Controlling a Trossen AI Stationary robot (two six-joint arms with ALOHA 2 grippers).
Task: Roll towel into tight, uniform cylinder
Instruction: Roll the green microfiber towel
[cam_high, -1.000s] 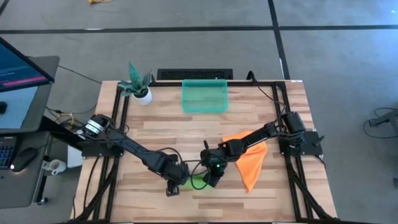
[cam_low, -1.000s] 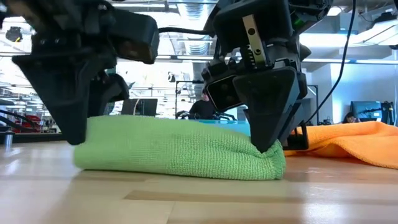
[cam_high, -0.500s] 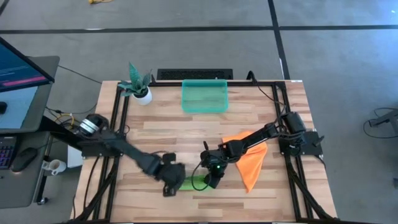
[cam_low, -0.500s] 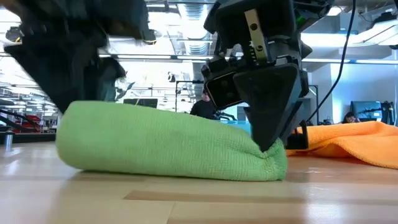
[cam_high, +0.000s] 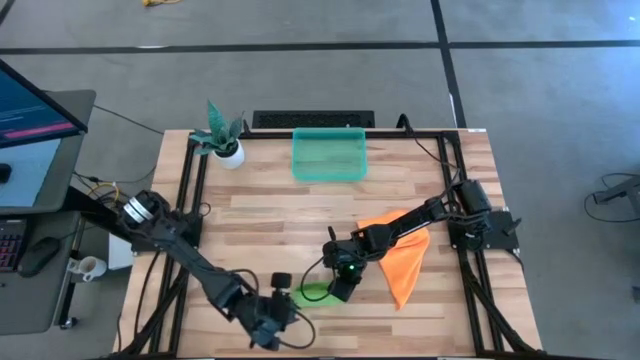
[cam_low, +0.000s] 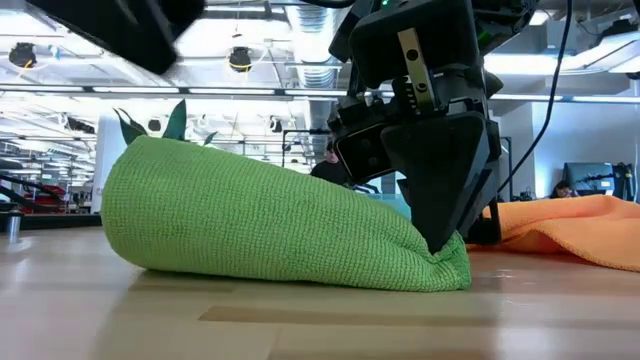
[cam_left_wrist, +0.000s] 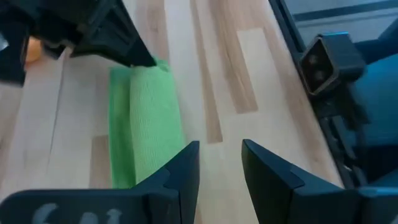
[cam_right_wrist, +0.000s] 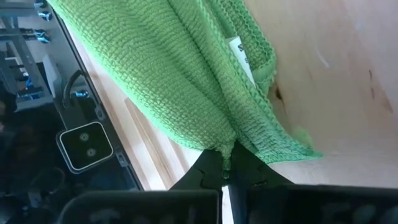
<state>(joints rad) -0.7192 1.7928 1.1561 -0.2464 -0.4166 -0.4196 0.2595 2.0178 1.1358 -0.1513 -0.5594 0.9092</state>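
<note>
A green towel (cam_low: 270, 230), rolled into a thick bundle, lies lengthwise on the wooden table near its near edge; it also shows in the high view (cam_high: 316, 294). Its left end is fat and its right end is squeezed flat. My right gripper (cam_low: 443, 245) is shut on that right end. My left gripper (cam_left_wrist: 221, 152) is open and empty. It hangs off the towel's left end, near the table's near edge (cam_high: 275, 322), pointing along the roll (cam_left_wrist: 146, 124). My right gripper pinches the towel's right end (cam_right_wrist: 231, 138) between its two fingers, several bunched layers together. The fingers come from above, pointing down. The pinched end (cam_low: 452, 268) lies on the table, and the roll lies on the table to its left.
An orange cloth (cam_high: 405, 258) lies crumpled to the right of the towel, under my right arm. A teal tray (cam_high: 328, 155) and a small potted plant (cam_high: 222, 140) stand at the far edge. Black frame rails run along both sides.
My left gripper has let go of the towel's left end and has gone up and toward the table's near edge. The towel's left end has swelled thicker and taller. Its right end has stayed pinned under my right gripper.
</note>
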